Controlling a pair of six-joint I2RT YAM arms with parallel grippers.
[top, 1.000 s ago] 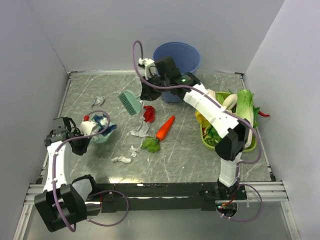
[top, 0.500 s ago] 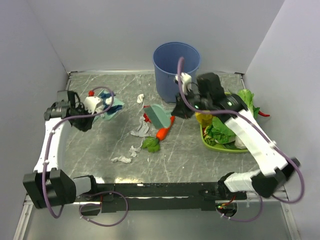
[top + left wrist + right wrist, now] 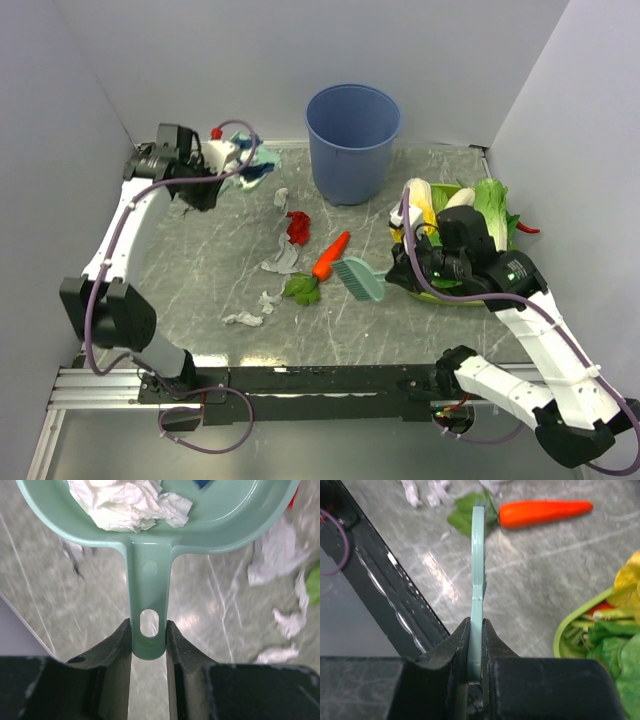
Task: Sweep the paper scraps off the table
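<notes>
— While two arms work over a grey-green marbled table (image 3: 200,250), what fills the frame?

— Biggest is the blue bucket (image 3: 352,150), upright at the far edge. To the right sits a green tray (image 3: 570,616) heaped with vegetables, with the right arm stretched across it.

— And the tools?

— The left gripper (image 3: 149,630) is clamped on the handle of a teal dustpan (image 3: 150,532), held near the far edge, just left of the bucket. Crumpled white paper scraps (image 3: 125,500) and a dark blue bit lie in the pan. The right gripper (image 3: 476,630) pinches the handle of a teal brush (image 3: 360,278), whose head sits between the tray and a carrot (image 3: 331,255). Whether the bristles touch the table cannot be told.

— The rest of the scraps?

— Loose in mid-table: a red one (image 3: 298,226) in front of the bucket, and white and grey pieces (image 3: 280,262) trailing toward the near edge.

— Anything in the way?

— The carrot lies aslant between brush and scraps, its green leaves just beside the white bits.
</notes>
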